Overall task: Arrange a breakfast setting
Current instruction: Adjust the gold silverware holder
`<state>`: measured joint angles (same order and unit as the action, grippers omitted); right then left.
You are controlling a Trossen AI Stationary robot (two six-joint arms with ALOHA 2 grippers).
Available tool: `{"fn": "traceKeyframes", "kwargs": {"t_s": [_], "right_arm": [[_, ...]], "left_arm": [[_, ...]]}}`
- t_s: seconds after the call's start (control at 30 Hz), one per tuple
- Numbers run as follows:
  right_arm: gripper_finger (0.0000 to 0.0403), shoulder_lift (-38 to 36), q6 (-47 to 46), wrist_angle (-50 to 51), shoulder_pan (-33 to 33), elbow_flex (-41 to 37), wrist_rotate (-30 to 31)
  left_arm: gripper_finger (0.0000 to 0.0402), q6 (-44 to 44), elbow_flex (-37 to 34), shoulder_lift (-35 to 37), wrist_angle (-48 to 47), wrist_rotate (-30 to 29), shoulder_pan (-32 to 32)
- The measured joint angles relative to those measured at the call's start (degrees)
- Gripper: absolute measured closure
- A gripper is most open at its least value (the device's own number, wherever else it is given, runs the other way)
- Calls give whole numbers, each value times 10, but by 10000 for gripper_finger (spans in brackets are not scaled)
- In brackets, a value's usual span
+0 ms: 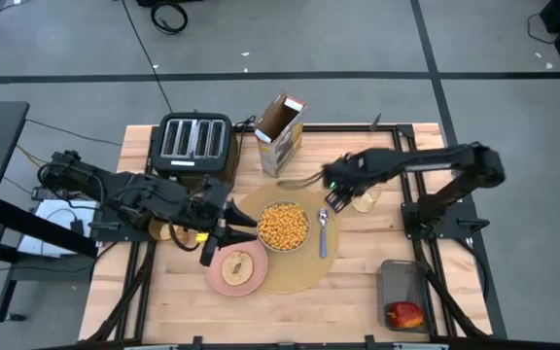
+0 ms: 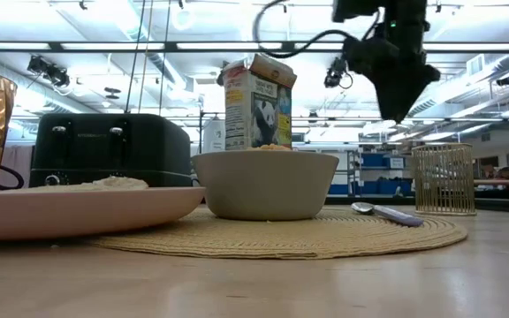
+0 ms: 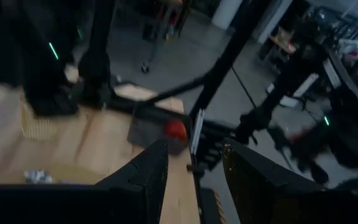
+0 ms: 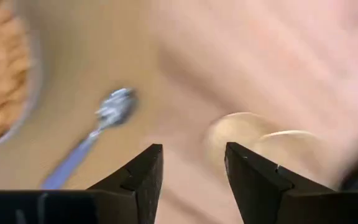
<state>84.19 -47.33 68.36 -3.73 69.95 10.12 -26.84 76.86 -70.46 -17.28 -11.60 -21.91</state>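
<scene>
Item: amber cup (image 1: 365,199), upright on bare table just off the placemat (image 1: 295,277) edge, at 2 o'clock from the bowl (image 1: 283,226). I hold the right gripper (image 1: 335,187) raised above the table, jaws parted, grasping nothing; the cup lies just beside it at 4 o'clock, the spoon (image 1: 324,227) at 6, long axis 12-to-6. Right arm nearer. Left gripper (image 1: 224,231): by the pink plate (image 1: 237,273), jaws parted, empty. Apple (image 1: 404,314): far at 5 o'clock.

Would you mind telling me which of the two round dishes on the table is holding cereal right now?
The grey bowl in the middle of the placemat is full of cereal; the pink plate at the mat's edge carries only a bread piece.
</scene>
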Motion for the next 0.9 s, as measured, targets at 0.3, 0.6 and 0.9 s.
{"fn": "traceKeyframes", "kwargs": {"t_s": [0.3,0.6,0.9], "right_arm": [[224,-85,74,5,-139,-95,-36],[237,-124,81,-29,-164,-181,-88],[257,-122,57,-57,-153,-229,-117]], "left_arm": [[244,-27,0,0,-47,9,-1],[244,-44,0,0,-49,-2,-23],[244,-54,0,0,-42,-12,-25]]}}
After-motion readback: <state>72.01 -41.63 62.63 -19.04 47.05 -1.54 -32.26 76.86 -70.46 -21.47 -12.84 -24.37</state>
